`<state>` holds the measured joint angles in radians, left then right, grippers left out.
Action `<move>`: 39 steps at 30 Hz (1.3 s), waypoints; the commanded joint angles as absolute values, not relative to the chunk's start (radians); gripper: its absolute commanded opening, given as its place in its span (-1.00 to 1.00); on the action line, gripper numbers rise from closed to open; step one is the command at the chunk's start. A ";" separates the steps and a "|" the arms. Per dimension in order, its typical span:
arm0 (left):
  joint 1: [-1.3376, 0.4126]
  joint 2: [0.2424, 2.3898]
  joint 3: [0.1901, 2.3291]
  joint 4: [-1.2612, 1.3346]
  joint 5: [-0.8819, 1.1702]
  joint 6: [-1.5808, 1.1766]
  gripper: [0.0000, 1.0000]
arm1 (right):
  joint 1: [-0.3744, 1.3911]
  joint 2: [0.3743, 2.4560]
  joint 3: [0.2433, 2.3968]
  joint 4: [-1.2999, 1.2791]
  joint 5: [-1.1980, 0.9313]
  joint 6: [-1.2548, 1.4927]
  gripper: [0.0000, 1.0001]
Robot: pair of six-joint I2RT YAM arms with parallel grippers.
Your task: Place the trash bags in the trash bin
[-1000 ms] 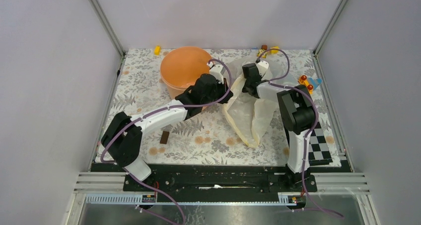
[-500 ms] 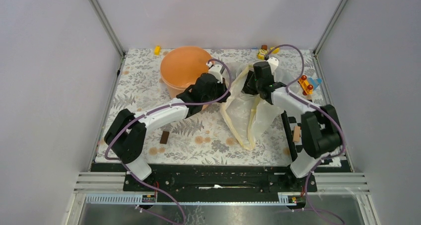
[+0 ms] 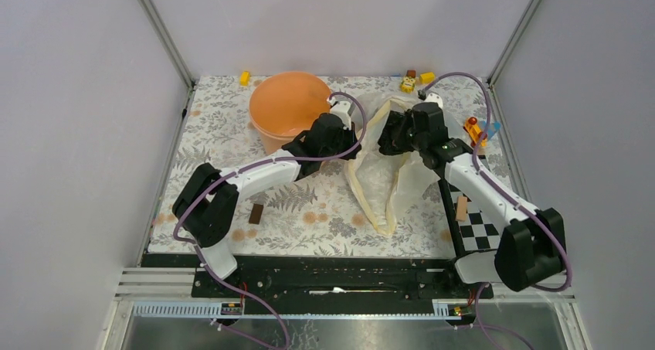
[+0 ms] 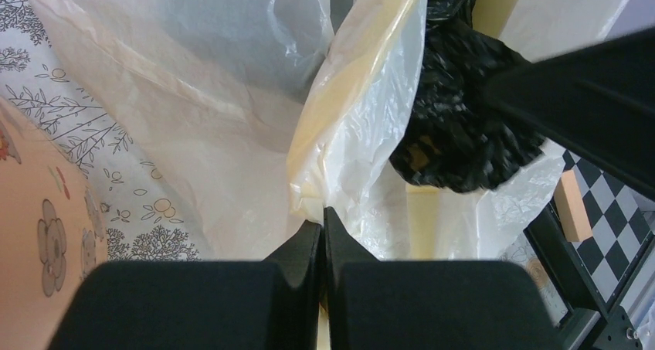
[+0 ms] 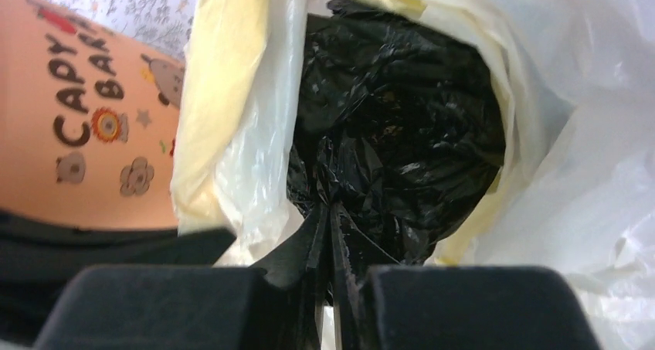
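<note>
Right gripper [image 5: 328, 215] pinches the black bag [image 5: 402, 134], left gripper [image 4: 322, 219] the white bag [image 4: 232, 118] around it; both could lift together.

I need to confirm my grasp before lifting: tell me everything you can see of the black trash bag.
The black trash bag is thin, glossy, crinkled plastic, bunched into a loose wad. It sits in the open mouth of the cream-white bag, whose film wraps around it. The right hand is shut on a pinched fold of it. It is outside the orange bin.
</note>
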<state>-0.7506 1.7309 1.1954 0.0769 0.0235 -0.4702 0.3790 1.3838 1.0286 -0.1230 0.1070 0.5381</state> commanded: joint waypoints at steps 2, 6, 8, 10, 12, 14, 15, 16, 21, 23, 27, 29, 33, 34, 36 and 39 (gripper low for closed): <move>-0.746 1.735 1.236 0.107 0.004 -0.457 -1.00 | 0.382 1.232 1.019 -0.207 -0.009 0.491 -0.79; -0.746 1.772 1.257 0.114 0.003 -0.456 -1.00 | 0.381 1.160 1.077 -0.286 -0.043 0.477 -0.85; -0.747 1.807 1.271 0.119 0.004 -0.459 -1.00 | 0.382 1.123 1.114 -0.316 -0.032 0.477 -0.92; -0.749 1.841 1.284 0.130 0.004 -0.468 -1.00 | 0.382 1.081 1.157 -0.337 -0.007 0.480 -0.94; -0.758 1.873 1.294 0.144 0.005 -0.474 -1.00 | 0.382 1.044 1.196 -0.359 0.045 0.480 -1.00; -0.769 1.907 1.310 0.154 0.004 -0.475 -1.00 | 0.382 1.013 1.236 -0.371 0.077 0.473 -1.00; -0.778 1.927 1.323 0.156 0.004 -0.475 -1.00 | 0.382 1.000 1.256 -0.377 0.090 0.469 -1.00; -0.786 1.944 1.338 0.155 0.003 -0.474 -1.00 | 0.382 0.992 1.280 -0.385 0.100 0.465 -1.00; -0.815 2.039 1.421 0.160 0.005 -0.472 -1.00 | 0.382 0.955 1.375 -0.414 0.129 0.448 -1.00; -0.816 2.050 1.442 0.157 0.010 -0.471 -1.00 | 0.382 0.934 1.392 -0.417 0.141 0.441 -1.00; -0.816 1.964 1.415 0.156 0.003 -0.444 -0.69 | 0.382 0.894 1.409 -0.438 0.156 0.416 -1.00; -0.816 1.883 1.375 0.154 0.003 -0.428 -0.41 | 0.382 0.882 1.410 -0.451 0.152 0.408 -1.00; -0.816 1.677 1.278 0.119 -0.028 -0.413 0.02 | 0.382 0.883 1.404 -0.474 0.067 0.398 -1.00; -0.816 1.629 1.258 0.098 -0.032 -0.410 0.09 | 0.382 0.888 1.403 -0.476 0.019 0.395 -1.00; -0.815 1.539 1.218 0.038 -0.050 -0.405 0.24 | 0.382 0.909 1.409 -0.481 -0.127 0.391 -1.00; -0.812 1.403 1.149 -0.062 -0.082 -0.410 0.50 | 0.382 0.963 1.425 -0.483 -0.384 0.403 -1.00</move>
<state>-0.8185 1.5623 1.2255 0.0383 -0.0227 -0.4191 0.3786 0.8974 1.3792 -0.4732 -0.0452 0.4152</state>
